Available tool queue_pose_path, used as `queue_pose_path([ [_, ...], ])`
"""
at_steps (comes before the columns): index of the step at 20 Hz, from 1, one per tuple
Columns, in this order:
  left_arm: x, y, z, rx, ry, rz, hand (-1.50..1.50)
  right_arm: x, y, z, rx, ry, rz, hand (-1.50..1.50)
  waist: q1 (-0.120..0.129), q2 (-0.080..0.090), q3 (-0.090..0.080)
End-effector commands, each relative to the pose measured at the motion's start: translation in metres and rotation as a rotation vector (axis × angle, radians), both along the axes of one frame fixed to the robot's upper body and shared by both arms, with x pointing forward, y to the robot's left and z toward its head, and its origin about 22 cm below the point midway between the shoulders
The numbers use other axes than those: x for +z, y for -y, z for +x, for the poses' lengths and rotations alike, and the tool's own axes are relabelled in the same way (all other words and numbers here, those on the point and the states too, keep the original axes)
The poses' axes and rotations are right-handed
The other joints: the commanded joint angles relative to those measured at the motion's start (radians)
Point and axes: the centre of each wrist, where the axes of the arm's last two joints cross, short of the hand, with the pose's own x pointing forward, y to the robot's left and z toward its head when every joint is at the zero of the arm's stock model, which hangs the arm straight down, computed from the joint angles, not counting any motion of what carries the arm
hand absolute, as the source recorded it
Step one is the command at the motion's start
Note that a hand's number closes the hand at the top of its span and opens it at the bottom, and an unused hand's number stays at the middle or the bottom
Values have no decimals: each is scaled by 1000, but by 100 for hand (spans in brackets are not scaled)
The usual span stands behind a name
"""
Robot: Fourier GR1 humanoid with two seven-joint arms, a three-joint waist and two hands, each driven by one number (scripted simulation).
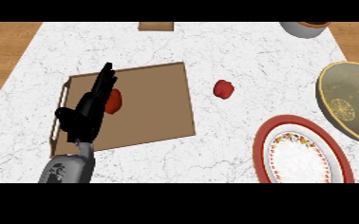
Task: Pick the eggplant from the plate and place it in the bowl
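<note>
Head view — left hand (pixel 88 110), fingers straight, half-hides a red item (pixel 115 100) on the tray (pixel 155 105); plate (pixel 263 141) and bowl (pixel 328 78) cut off.

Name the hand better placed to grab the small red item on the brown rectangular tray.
Left. The robot's left hand is open over the brown rectangular tray, with the small red item right beside it. The right hand is not in view.
</note>
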Motion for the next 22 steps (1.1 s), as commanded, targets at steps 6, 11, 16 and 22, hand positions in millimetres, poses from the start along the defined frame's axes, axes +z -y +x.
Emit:
queue_pose_path([
  [6,-2,15,9,-11,6,-10,0,-38,24,66,-140,3,-243,150,12,4,1],
  [11,-1,11,6,-15,7,-8,0,-70,56,104,-191,-34,-215,150,7,2,1],
  [16,-10,22,-9,-12,8,-4,0,-112,78,124,-230,-57,-271,150,11,3,2],
  [22,-3,-3,-9,-23,2,-6,0,-135,115,132,-176,-205,-234,150,14,3,2],
])
